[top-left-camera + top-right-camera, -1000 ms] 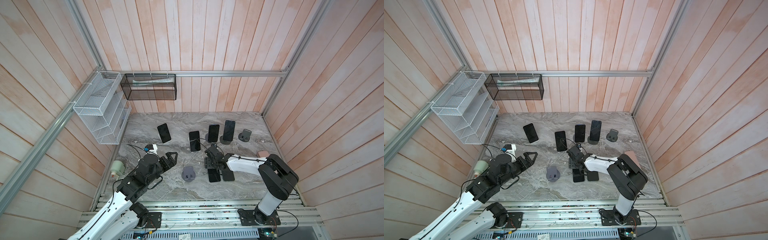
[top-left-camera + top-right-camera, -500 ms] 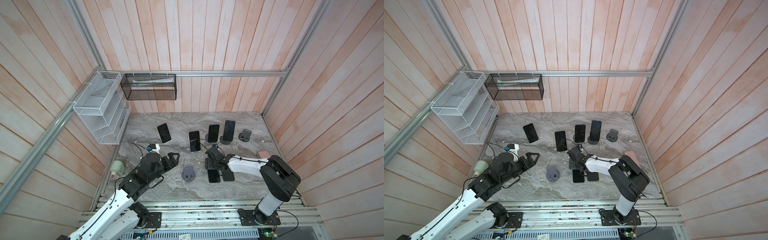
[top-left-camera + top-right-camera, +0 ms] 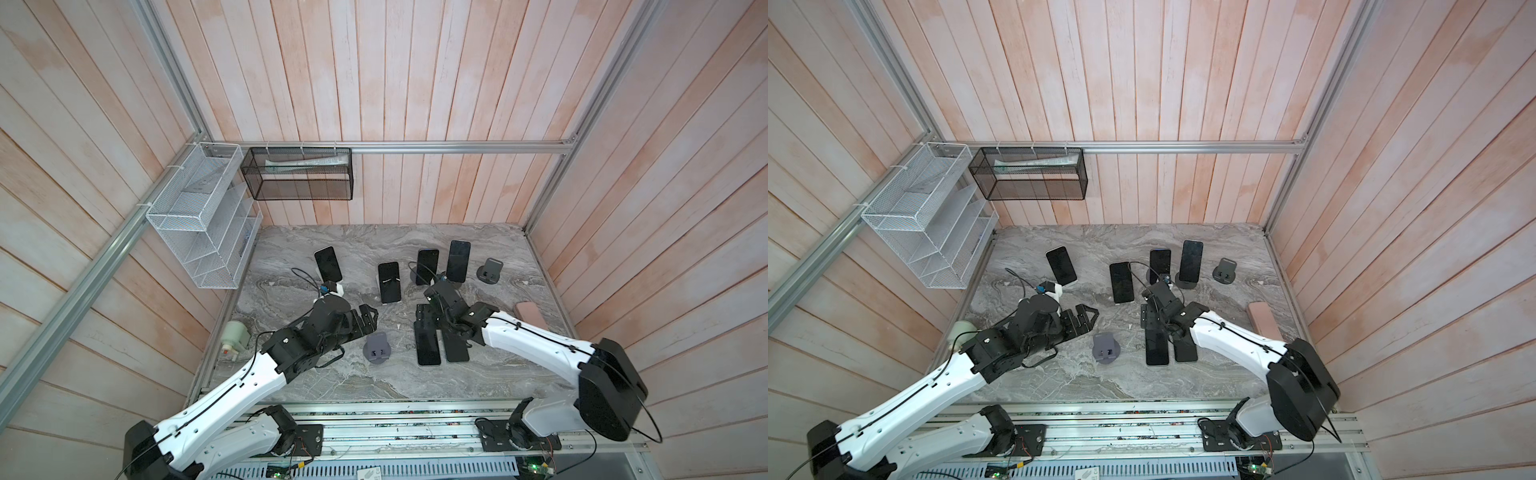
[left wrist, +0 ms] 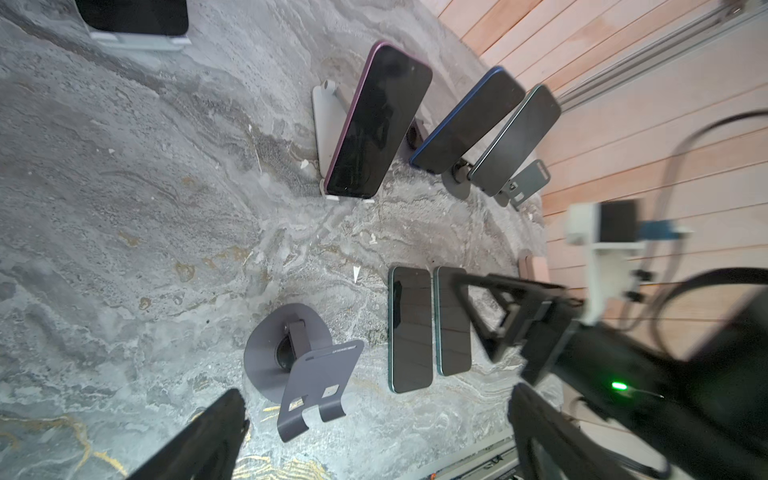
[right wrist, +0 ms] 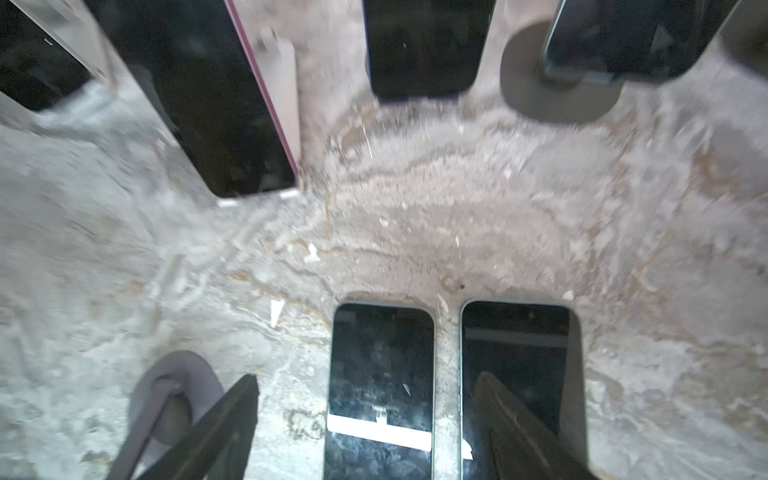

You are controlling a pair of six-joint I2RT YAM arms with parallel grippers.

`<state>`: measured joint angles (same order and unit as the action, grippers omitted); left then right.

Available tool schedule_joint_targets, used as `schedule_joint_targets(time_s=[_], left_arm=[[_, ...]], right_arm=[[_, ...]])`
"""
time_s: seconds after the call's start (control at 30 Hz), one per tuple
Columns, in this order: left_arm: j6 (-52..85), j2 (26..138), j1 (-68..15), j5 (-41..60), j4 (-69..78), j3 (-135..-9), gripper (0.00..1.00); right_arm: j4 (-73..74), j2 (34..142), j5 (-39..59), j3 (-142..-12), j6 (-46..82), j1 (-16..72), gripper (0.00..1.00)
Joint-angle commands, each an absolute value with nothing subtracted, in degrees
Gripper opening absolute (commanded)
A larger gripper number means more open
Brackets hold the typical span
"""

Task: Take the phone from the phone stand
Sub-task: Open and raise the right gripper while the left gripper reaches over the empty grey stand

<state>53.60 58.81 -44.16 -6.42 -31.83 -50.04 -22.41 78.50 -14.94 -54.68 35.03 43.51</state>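
Top views, both: grey marble surface [image 3: 332, 374], walled in pale wood planks. Item, left tool [image 3: 371, 319]: jaws spread wide with nothing between them, poised above the surface near an empty grey stand [image 3: 376, 351]. In the left wrist view its fingers [image 4: 216, 428] show far apart, with that stand seen between them. Item, right tool [image 3: 424, 322]: jaws apart, gripping nothing, positioned over the far ends of two phones. These lie flat on the surface, screens up, side by side with a narrow gap: left flat phone [image 3: 428, 349] and right flat phone [image 3: 457, 351]. In the right wrist view, which is motion-blurred, the left flat phone shows between the fingers [image 5: 224, 424] with a gap on each side. Rear row, propped on stands, from the left in both top views: black phone [image 3: 328, 264] on a pale stand [image 4: 141, 43]; purple-edged phone [image 3: 389, 282] on a white stand [image 4: 322, 124]; blue-edged phone [image 3: 427, 266] on a dark stand [image 3: 1150, 276]; teal-edged phone [image 3: 458, 259] on a second dark stand [image 3: 1187, 284]. Further right, an empty dark stand [image 3: 490, 270]. Pink block [image 3: 530, 313] near the right edge of the surface. White wire rack [image 3: 199, 224] on the left wall; black mesh basket [image 3: 299, 178] on the rear wall.
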Motion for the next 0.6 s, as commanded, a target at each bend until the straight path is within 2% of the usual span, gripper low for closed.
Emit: schedule_joint_targets(time_s=[0.0,0.1,0.27,0.4,0.57], left_arm=[[54.7,63.0,-46.1,-12.1,-36.5,-53.0,1.0],[55.6,68.3,-49.7,-16.6,-39.0,-55.4,1.0],[58.3,79.9,-56.6,-22.4,-45.5,-61.6,1.0],[62.6,87.7,-58.0,-26.2,-51.3,-65.8,1.0],[64.8,91.8,-59.5,-27.0,-51.8,-67.8,1.0]], right_arm=[[-26.4,72.1,-18.7,-55.3,32.2,42.7,0.89],[-26.3,66.0,-18.1,-52.2,31.5,41.4,0.94],[-25.9,59.1,-14.1,-45.2,31.4,39.0,0.96],[-24.6,55.8,-11.2,-40.6,31.3,38.4,0.96],[-23.1,53.2,-8.9,-37.7,30.3,38.2,0.97]])
